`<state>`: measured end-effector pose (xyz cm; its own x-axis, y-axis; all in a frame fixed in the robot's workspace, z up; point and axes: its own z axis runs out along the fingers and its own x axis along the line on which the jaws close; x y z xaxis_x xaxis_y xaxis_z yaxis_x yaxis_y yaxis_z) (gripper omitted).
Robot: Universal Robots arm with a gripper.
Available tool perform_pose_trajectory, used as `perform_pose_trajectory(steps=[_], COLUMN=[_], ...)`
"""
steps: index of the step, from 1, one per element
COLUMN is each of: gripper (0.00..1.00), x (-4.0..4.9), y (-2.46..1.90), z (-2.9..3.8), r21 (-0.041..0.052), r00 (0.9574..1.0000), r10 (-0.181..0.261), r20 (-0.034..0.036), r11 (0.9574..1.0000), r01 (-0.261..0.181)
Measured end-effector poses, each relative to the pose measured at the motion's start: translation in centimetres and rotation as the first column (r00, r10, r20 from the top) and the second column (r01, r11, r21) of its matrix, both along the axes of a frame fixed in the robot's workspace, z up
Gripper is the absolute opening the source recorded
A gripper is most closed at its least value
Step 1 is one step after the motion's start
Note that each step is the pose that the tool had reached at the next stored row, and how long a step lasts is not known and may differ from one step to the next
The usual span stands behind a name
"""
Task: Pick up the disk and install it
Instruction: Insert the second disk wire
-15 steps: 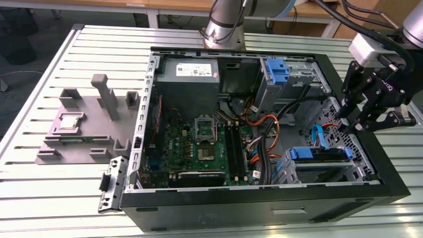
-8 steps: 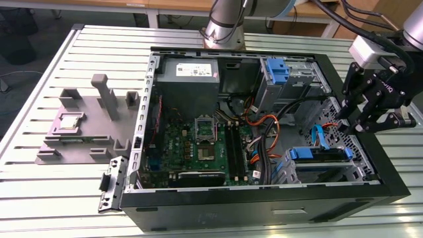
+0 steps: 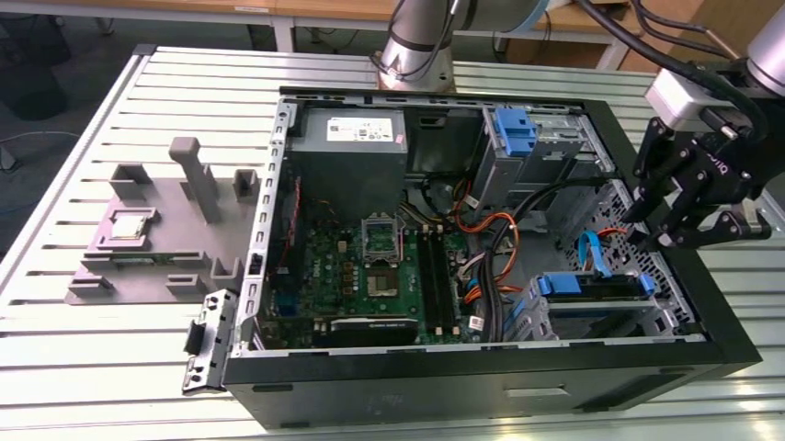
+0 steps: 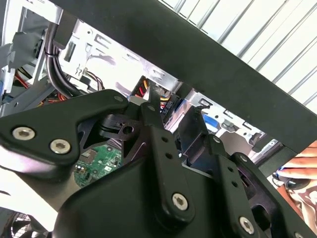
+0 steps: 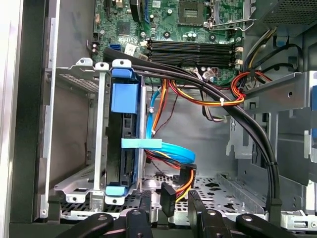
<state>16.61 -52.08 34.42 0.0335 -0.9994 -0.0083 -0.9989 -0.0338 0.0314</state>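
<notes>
The disk [image 3: 591,287] sits on edge in the metal drive cage [image 3: 613,317] at the near corner of the open computer case, on the exterior view's right, its bright blue bracket showing on top. In the first wrist view the disk [image 5: 124,148] stands in the cage between grey rails, with blue plastic at both ends. My gripper [image 3: 663,237] hangs above the case's wall beside that cage, a little apart from the disk. It is open and holds nothing [image 5: 169,196]. A black cable plug [image 5: 168,201] lies loose in the case beyond the fingertips.
Thick black cables [image 5: 247,129], orange wires and a light blue flat cable [image 5: 171,148] run past the cage. The motherboard [image 3: 381,276] covers part of the case floor, with the grey power supply [image 3: 349,138] behind. A grey fixture [image 3: 147,239] holds a silver chip outside. A hand [image 4: 303,168] shows beyond the case.
</notes>
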Motion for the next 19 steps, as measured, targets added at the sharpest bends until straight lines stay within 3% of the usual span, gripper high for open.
perform_pose_trajectory(steps=[11,17,19], gripper=[0.42,0.42,0.42], x=[-0.05,-0.18,-0.23], y=[-0.77,-1.7,-1.83], z=[-0.06,-0.12,-0.15], r21=[0.0,0.0001,0.0003], r00=[1.0,1.0,1.0], r10=[0.0,0.0,0.0], r20=[0.0,0.0,0.0], r11=[1.0,1.0,1.0], r01=[0.0,0.0,0.0])
